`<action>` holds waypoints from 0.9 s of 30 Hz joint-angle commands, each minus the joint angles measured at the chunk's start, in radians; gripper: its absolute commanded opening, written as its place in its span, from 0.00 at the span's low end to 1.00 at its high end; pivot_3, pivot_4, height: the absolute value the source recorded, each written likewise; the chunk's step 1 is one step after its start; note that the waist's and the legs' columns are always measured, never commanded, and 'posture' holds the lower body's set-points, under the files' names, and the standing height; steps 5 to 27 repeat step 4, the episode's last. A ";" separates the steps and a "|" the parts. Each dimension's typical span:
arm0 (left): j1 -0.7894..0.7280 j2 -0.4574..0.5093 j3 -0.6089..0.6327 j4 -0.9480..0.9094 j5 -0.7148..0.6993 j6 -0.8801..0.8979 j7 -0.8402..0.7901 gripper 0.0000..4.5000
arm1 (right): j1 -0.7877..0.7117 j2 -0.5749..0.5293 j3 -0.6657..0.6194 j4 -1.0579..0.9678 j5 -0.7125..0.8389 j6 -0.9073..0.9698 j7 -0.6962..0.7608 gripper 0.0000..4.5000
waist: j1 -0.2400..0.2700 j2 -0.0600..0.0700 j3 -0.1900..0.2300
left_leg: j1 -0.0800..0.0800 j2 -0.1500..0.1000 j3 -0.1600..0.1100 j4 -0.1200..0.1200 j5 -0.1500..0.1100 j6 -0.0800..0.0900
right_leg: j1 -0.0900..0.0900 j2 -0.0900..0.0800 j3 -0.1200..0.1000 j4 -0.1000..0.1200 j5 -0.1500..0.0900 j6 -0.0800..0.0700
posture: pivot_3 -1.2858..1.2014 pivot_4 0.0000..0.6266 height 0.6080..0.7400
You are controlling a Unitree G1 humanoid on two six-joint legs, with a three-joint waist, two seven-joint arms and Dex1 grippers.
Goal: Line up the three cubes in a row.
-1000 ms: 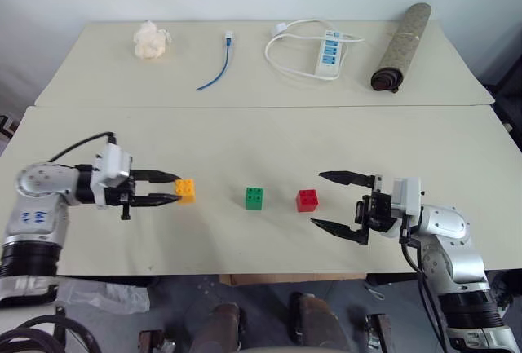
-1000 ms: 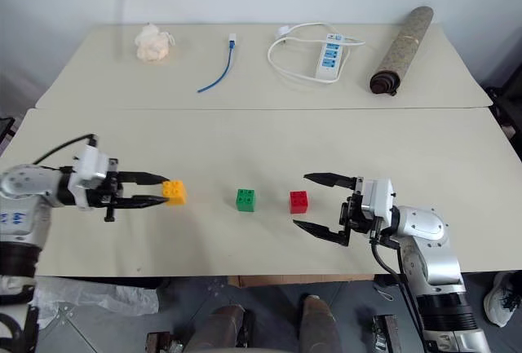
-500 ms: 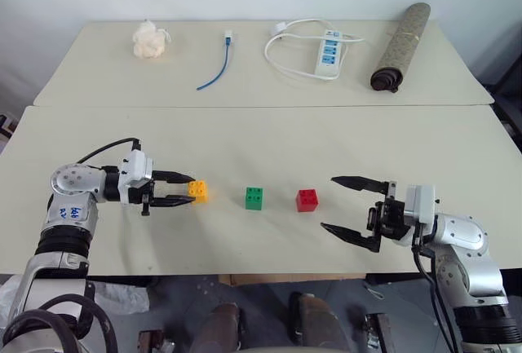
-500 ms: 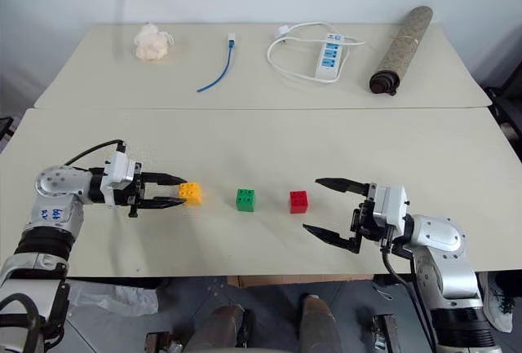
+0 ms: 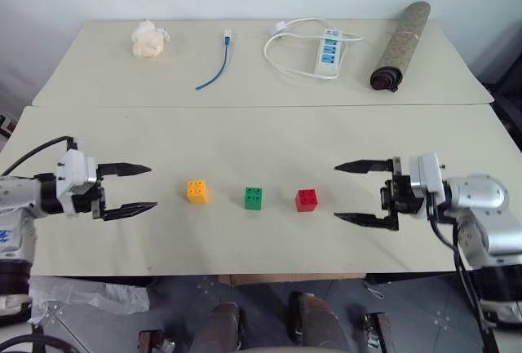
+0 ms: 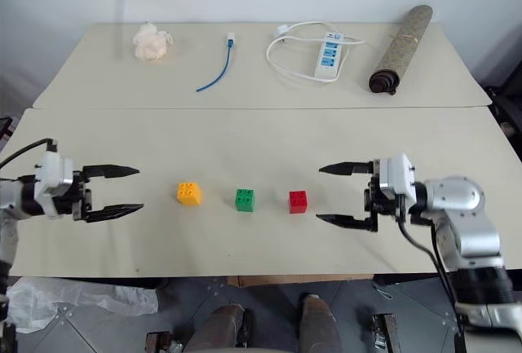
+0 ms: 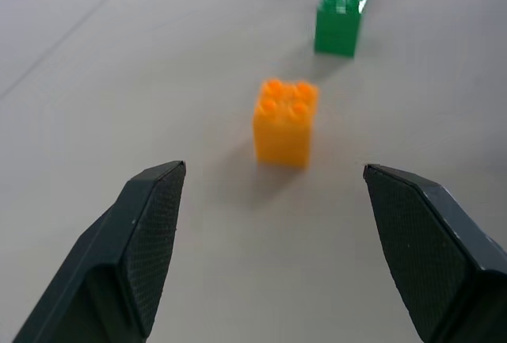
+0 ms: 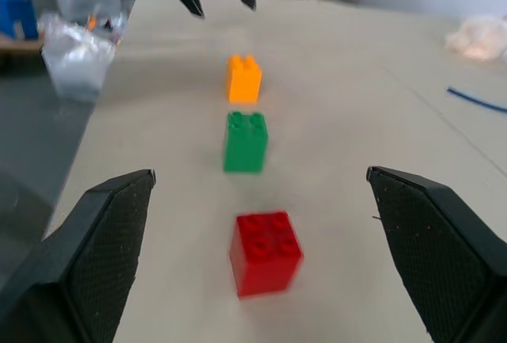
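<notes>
Three studded cubes stand in a row on the near table: orange-yellow [image 5: 196, 191], green [image 5: 254, 198] and red [image 5: 307, 200], with even gaps between them. My left gripper [image 5: 139, 187] is open, a short way left of the orange-yellow cube [image 7: 284, 123] and apart from it. My right gripper [image 5: 352, 192] is open too, to the right of the red cube [image 8: 265, 253] without touching it. In the right wrist view the green cube [image 8: 245, 142] and the orange-yellow cube [image 8: 243, 78] line up beyond the red one.
On the far table lie a white tissue wad [image 5: 150, 40], a blue cable [image 5: 215, 63], a white power strip [image 5: 328, 50] with its cord, and a rolled brown mat [image 5: 400, 35]. A seam [image 5: 261, 107] divides the two tables.
My left gripper let go of the orange-yellow cube, opened and drew back to the left. My right gripper moved right and a little up, staying open.
</notes>
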State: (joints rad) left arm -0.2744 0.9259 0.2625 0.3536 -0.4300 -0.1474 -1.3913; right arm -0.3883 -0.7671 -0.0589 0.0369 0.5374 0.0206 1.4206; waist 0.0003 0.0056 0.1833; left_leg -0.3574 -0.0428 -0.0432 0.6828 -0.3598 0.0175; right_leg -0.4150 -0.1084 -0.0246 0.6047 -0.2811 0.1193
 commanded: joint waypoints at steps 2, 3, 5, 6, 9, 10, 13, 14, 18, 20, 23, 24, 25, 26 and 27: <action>0.052 0.025 0.062 -0.036 0.025 -0.055 0.049 0.85 | -0.021 -0.033 0.023 0.025 -0.033 -0.008 0.068 1.00 | 0.001 0.000 0.000 | 0.000 0.000 -0.001 -0.001 0.000 0.000 | 0.000 0.000 -0.001 0.000 0.000 -0.001 | 0.52 0.24 1.00; 0.062 0.022 0.067 -0.038 0.024 -0.059 0.057 0.85 | -0.017 -0.036 0.027 0.027 -0.042 -0.013 0.076 1.00 | 0.001 0.000 0.000 | 0.000 0.000 -0.001 -0.001 0.000 0.000 | 0.000 0.000 -0.001 -0.001 0.000 -0.001 | 0.52 0.24 1.00; 0.071 0.022 0.070 -0.041 0.026 -0.060 0.065 0.85 | -0.015 -0.034 0.028 0.030 -0.051 -0.022 0.077 1.00 | 0.001 0.000 0.000 | 0.000 0.000 -0.001 -0.002 -0.001 0.000 | 0.000 0.000 0.000 -0.001 0.000 -0.001 | 0.52 0.24 1.00; 0.071 0.022 0.070 -0.041 0.026 -0.060 0.065 0.85 | -0.015 -0.034 0.028 0.030 -0.051 -0.022 0.077 1.00 | 0.001 0.000 0.000 | 0.000 0.000 -0.001 -0.002 -0.001 0.000 | 0.000 0.000 0.000 -0.001 0.000 -0.001 | 0.52 0.24 1.00; 0.071 0.022 0.070 -0.041 0.026 -0.060 0.065 0.85 | -0.015 -0.034 0.028 0.030 -0.051 -0.022 0.077 1.00 | 0.001 0.000 0.000 | 0.000 0.000 -0.001 -0.002 -0.001 0.000 | 0.000 0.000 0.000 -0.001 0.000 -0.001 | 0.52 0.24 1.00; 0.071 0.022 0.070 -0.041 0.026 -0.060 0.065 0.85 | -0.015 -0.034 0.028 0.030 -0.051 -0.022 0.077 1.00 | 0.001 0.000 0.000 | 0.000 0.000 -0.001 -0.002 -0.001 0.000 | 0.000 0.000 0.000 -0.001 0.000 -0.001 | 0.52 0.24 1.00; 0.071 0.022 0.070 -0.041 0.026 -0.060 0.065 0.85 | -0.015 -0.034 0.028 0.030 -0.051 -0.022 0.077 1.00 | 0.001 0.000 0.000 | 0.000 0.000 -0.001 -0.002 -0.001 0.000 | 0.000 0.000 0.000 -0.001 0.000 -0.001 | 0.52 0.24 1.00; 0.071 0.022 0.070 -0.041 0.026 -0.060 0.065 0.85 | -0.015 -0.034 0.028 0.030 -0.051 -0.022 0.077 1.00 | 0.001 0.000 0.000 | 0.000 0.000 -0.001 -0.002 -0.001 0.000 | 0.000 0.000 0.000 -0.001 0.000 -0.001 | 0.52 0.24 1.00; 0.071 0.022 0.070 -0.041 0.026 -0.060 0.065 0.85 | -0.015 -0.034 0.028 0.030 -0.051 -0.022 0.077 1.00 | 0.001 0.000 0.000 | 0.000 0.000 -0.001 -0.002 -0.001 0.000 | 0.000 0.000 0.000 -0.001 0.000 -0.001 | 0.52 0.24 1.00; 0.071 0.022 0.070 -0.041 0.026 -0.060 0.065 0.85 | -0.015 -0.034 0.028 0.030 -0.051 -0.022 0.077 1.00 | 0.001 0.000 0.000 | 0.000 0.000 -0.001 -0.002 -0.001 0.000 | 0.000 0.000 0.000 -0.001 0.000 -0.001 | 0.52 0.24 1.00; 0.071 0.022 0.070 -0.041 0.026 -0.060 0.065 0.85 | -0.015 -0.034 0.028 0.030 -0.051 -0.022 0.077 1.00 | 0.001 0.000 0.000 | 0.000 0.000 -0.001 -0.002 -0.001 0.000 | 0.000 0.000 0.000 -0.001 0.000 -0.001 | 0.52 0.24 1.00; 0.071 0.022 0.070 -0.041 0.026 -0.060 0.065 0.85 | -0.015 -0.034 0.028 0.030 -0.051 -0.022 0.077 1.00 | 0.001 0.000 0.000 | 0.000 0.000 -0.001 -0.002 -0.001 0.000 | 0.000 0.000 0.000 -0.001 0.000 -0.001 | 0.52 0.24 1.00; 0.071 0.022 0.070 -0.041 0.026 -0.060 0.065 0.85 | -0.015 -0.034 0.028 0.030 -0.051 -0.022 0.077 1.00 | 0.001 0.000 0.000 | 0.000 0.000 -0.001 -0.002 -0.001 0.000 | 0.000 0.000 0.000 -0.001 0.000 -0.001 | 0.52 0.24 1.00; 0.071 0.022 0.070 -0.041 0.026 -0.060 0.065 0.85 | -0.015 -0.034 0.028 0.030 -0.051 -0.022 0.077 1.00 | 0.001 0.000 0.000 | 0.000 0.000 -0.001 -0.002 -0.001 0.000 | 0.000 0.000 0.000 -0.001 0.000 -0.001 | 0.52 0.24 1.00; 0.071 0.022 0.070 -0.041 0.026 -0.060 0.065 0.85 | -0.015 -0.034 0.028 0.030 -0.051 -0.022 0.077 1.00 | 0.001 0.000 0.000 | 0.000 0.000 -0.001 -0.002 -0.001 0.000 | 0.000 0.000 0.000 -0.001 0.000 -0.001 | 0.52 0.24 1.00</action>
